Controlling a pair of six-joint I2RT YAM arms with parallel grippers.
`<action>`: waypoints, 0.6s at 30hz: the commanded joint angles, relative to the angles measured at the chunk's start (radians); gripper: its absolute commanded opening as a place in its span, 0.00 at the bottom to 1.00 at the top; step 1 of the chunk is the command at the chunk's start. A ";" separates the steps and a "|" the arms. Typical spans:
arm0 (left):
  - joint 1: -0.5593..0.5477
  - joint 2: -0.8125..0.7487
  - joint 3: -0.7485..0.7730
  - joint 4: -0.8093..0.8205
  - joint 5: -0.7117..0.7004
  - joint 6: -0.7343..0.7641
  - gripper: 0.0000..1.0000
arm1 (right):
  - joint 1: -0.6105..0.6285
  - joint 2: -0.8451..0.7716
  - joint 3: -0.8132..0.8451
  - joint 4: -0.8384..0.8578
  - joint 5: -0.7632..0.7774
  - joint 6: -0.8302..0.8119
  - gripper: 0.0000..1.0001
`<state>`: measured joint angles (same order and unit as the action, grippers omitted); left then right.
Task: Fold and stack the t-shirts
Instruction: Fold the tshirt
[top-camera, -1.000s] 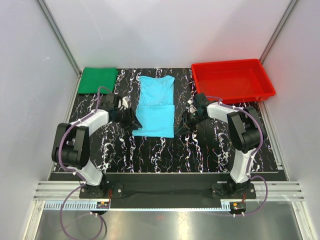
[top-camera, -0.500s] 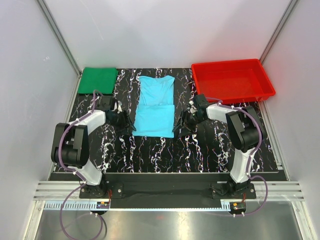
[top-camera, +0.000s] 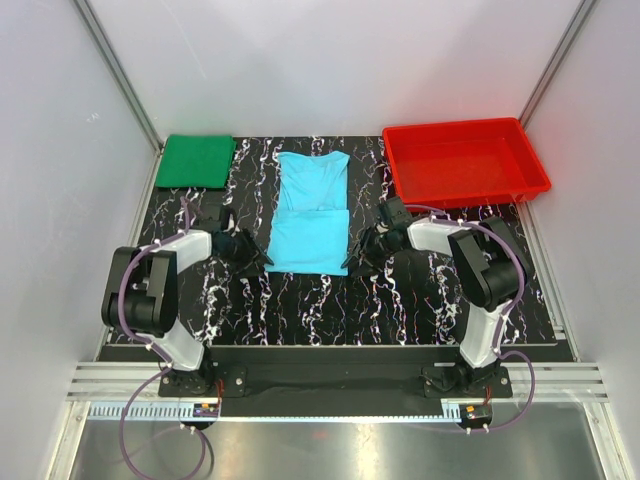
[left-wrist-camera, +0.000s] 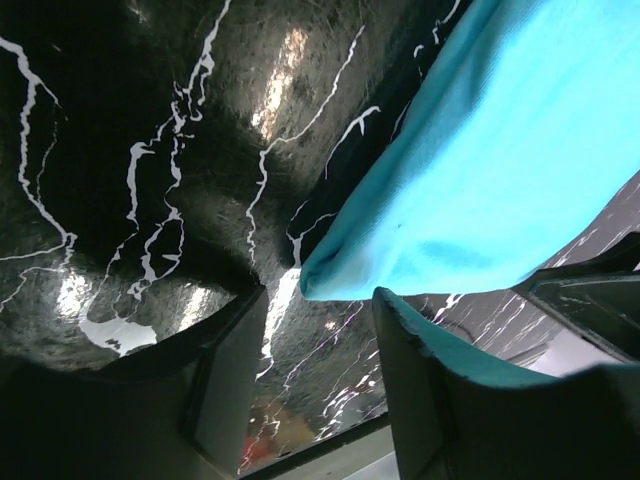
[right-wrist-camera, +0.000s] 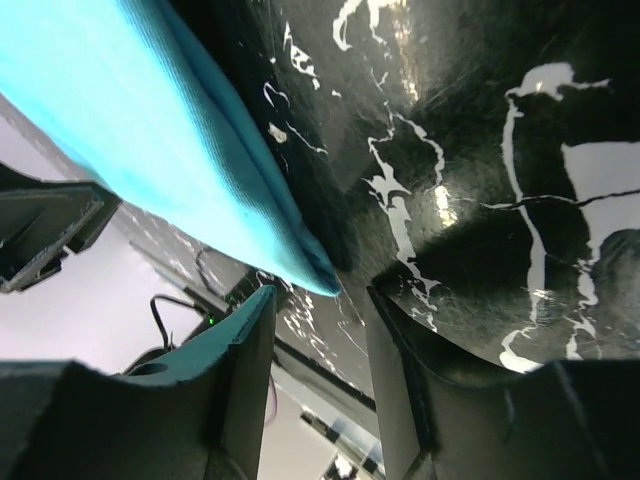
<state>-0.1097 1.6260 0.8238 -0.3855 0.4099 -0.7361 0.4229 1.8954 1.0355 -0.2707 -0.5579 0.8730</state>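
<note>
The light cyan-blue t-shirt (top-camera: 313, 200) lies flat in the middle of the table, its lower part folded up over itself. The dark green t-shirt (top-camera: 196, 160) lies folded at the back left. My left gripper (top-camera: 258, 258) is low at the cyan shirt's near left corner. In the left wrist view that corner (left-wrist-camera: 330, 278) sits just ahead of the left gripper (left-wrist-camera: 318, 305), whose jaws stand open and hold nothing. My right gripper (top-camera: 352, 260) is at the near right corner. The shirt's tip (right-wrist-camera: 310, 270) lies just ahead of the open, unloaded right gripper (right-wrist-camera: 320, 305).
A red plastic tray (top-camera: 535, 170) stands at the back right, close behind the right arm. The black marbled tabletop (top-camera: 320, 310) stretches bare between the shirt and the arm bases. White walls close in both sides.
Both grippers have moved nearer and lower along the cyan shirt's side edges to its near corners, and their jaws have opened wider. The shirts have not visibly shifted.
</note>
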 joint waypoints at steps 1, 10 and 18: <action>-0.002 0.050 -0.031 0.056 -0.052 -0.052 0.52 | 0.033 -0.035 -0.011 0.016 0.142 0.049 0.48; -0.002 0.072 -0.009 0.024 -0.089 -0.060 0.45 | 0.053 -0.062 -0.038 -0.016 0.237 0.087 0.48; -0.002 0.095 -0.018 0.039 -0.077 -0.051 0.25 | 0.074 -0.059 -0.037 -0.030 0.257 0.104 0.53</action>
<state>-0.1097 1.6711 0.8249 -0.3397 0.4179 -0.8165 0.4736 1.8450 1.0149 -0.2592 -0.4000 0.9707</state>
